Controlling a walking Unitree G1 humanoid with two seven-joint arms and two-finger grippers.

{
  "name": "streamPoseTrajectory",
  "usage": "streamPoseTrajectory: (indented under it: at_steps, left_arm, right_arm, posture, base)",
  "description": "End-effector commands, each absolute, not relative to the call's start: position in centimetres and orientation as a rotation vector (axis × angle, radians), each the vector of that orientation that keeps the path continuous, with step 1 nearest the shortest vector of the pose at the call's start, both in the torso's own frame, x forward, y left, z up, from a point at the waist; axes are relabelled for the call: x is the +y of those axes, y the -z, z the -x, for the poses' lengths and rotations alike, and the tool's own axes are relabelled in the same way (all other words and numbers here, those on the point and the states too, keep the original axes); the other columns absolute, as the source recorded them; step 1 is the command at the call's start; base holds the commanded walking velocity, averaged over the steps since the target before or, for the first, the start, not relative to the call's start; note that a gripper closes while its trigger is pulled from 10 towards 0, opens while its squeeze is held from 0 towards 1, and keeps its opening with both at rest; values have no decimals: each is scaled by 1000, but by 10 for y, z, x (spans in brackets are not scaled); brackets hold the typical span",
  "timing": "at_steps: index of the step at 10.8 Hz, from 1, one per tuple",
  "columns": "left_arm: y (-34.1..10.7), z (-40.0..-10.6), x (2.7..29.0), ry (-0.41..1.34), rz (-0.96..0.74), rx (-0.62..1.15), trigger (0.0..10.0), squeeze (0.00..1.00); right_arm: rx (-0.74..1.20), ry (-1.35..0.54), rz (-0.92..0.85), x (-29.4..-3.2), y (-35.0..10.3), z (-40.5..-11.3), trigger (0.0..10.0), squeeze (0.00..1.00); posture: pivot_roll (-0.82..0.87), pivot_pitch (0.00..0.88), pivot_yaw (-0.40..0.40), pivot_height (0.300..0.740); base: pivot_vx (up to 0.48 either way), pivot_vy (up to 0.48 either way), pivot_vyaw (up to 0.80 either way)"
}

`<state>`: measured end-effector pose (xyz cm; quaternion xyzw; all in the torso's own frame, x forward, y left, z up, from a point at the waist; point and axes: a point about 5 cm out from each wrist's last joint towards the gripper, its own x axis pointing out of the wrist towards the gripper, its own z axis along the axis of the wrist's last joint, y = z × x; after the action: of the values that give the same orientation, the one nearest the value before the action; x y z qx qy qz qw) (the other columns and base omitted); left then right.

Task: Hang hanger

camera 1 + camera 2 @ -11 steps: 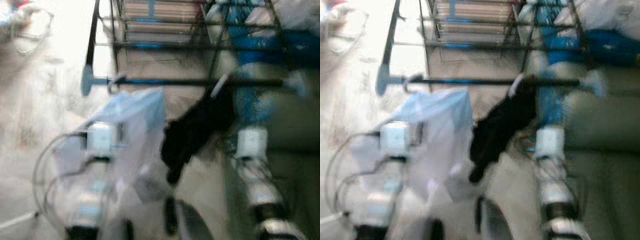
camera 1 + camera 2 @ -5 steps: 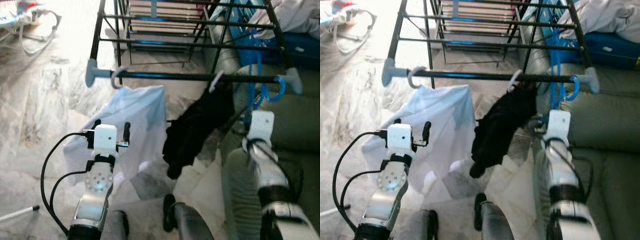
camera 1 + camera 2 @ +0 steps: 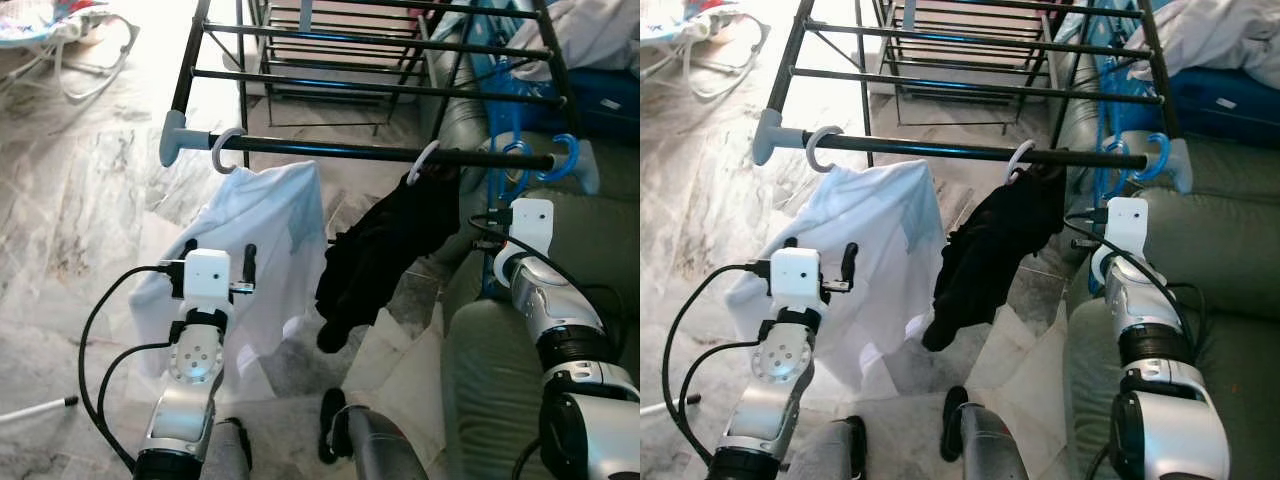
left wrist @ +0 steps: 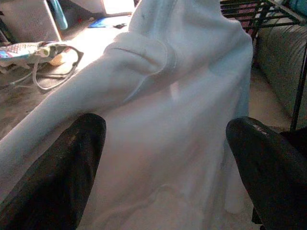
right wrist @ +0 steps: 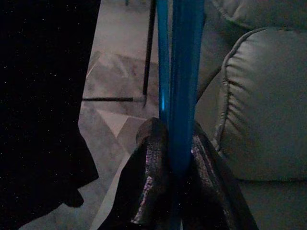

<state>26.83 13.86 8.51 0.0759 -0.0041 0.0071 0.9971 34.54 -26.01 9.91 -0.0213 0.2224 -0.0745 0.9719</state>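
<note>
A black rail (image 3: 350,152) of the drying rack crosses the view. A white hanger with a pale shirt (image 3: 270,230) hangs near its left end, and another carries a black garment (image 3: 385,250) at the middle. Blue hangers (image 3: 520,160) hook over the rail by its right end cap. My right gripper (image 5: 175,139) is shut on a blue hanger's bar (image 5: 184,72), just below the rail and beside the black garment. My left gripper (image 3: 220,250) is open in front of the pale shirt (image 4: 168,96), with nothing between its fingers.
A grey sofa (image 3: 600,250) fills the right side, close to my right arm. Further rack bars (image 3: 370,80) lie behind the rail, with white laundry (image 3: 590,30) piled at the back right. A baby bouncer (image 3: 70,40) stands on the marble floor at the far left.
The view was blurred and has steadied. My right wrist has come up a little closer to the rail with the blue hanger. The left arm has hardly moved.
</note>
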Motion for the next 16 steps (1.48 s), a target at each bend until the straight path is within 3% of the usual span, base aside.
streamPoseTrajectory:
  at_steps: [1,4,8,9,10,16]
  left_arm:
    - [-81,-266,139,-23,-148,16,10000,0]
    - [-79,-264,135,-14,-142,26,10000,0]
    - [-78,-264,134,-14,-141,35,10000,0]
    - [-78,-264,134,-14,-141,36,10000,0]
    - [-77,-264,135,-15,-143,42,10000,0]
    - [-75,-262,130,4,-130,47,10000,0]
  right_arm:
    - [488,135,64,-264,-96,-344,10000,0]
    - [634,-4,137,-254,-71,-332,10000,0]
    - [618,-30,168,-250,-71,-332,10000,0]
    - [622,-37,156,-248,-69,-329,10000,796]
    - [619,-44,149,-246,-65,-327,10000,1000]
    - [350,83,224,-256,-86,-311,10000,1000]
  posture:
    - [30,207,-77,740]
    - [32,212,-84,740]
    - [30,210,-83,740]
    - [30,211,-82,740]
    - [29,212,-82,740]
    - [18,220,-75,740]
  base:
    - [0,0,0]
    - [0,0,0]
    - [0,0,0]
    - [0,0,0]
    - [0,0,0]
    - [0,0,0]
